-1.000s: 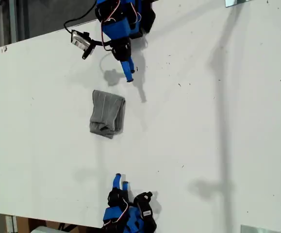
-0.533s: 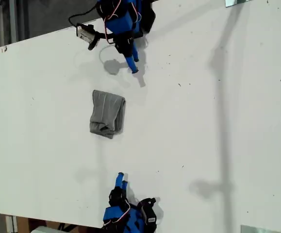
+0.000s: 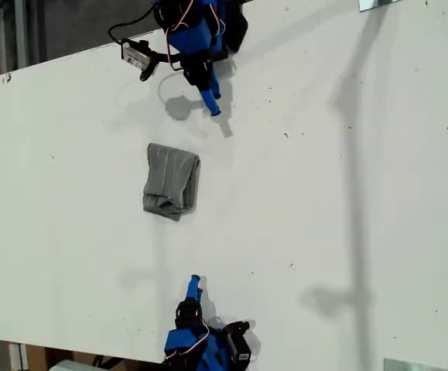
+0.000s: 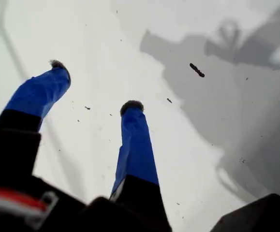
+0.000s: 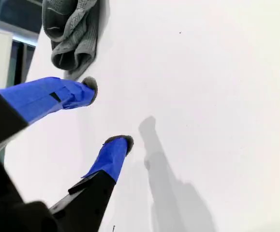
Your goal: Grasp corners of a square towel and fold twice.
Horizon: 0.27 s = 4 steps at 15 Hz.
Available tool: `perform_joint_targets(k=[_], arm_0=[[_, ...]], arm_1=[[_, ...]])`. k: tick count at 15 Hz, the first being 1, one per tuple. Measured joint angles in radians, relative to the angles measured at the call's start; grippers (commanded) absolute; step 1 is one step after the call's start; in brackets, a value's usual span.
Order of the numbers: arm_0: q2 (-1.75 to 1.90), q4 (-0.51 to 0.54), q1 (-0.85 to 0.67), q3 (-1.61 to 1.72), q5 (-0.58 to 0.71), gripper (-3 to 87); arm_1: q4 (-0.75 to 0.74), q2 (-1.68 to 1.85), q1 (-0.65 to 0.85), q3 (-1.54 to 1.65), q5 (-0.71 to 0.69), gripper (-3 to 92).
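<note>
The grey towel (image 3: 172, 182) lies on the white table (image 3: 324, 193) as a small folded bundle, bunched at the end nearer the exterior view's bottom. Its corners are lost in the folds. My second gripper (image 3: 195, 283) (image 5: 106, 113) is at the exterior view's bottom edge, open and empty, pointing at the towel (image 5: 72, 34) with bare table between them. Near the exterior view's top, my first gripper (image 3: 212, 105) (image 4: 95, 84) is open and empty above bare table, apart from the towel.
Arm shadows (image 4: 212, 53) fall across the table near my first gripper. Small dark specks (image 3: 285, 135) dot the surface. The table's edge (image 3: 53, 58) runs slanted across the exterior view's upper left. Metal pieces sit at the exterior view's right corners (image 3: 413, 365).
My first gripper has drawn back toward the exterior view's top, away from the towel. My second gripper has pulled back a little toward the bottom edge. The towel has not moved.
</note>
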Motion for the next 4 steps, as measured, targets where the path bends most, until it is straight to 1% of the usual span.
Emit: perform_joint_targets(k=[4], arm_0=[[0.000, 0.000, 0.000, 0.000, 0.000, 19.2]], arm_1=[[0.000, 0.000, 0.000, 0.000, 0.000, 24.0]])
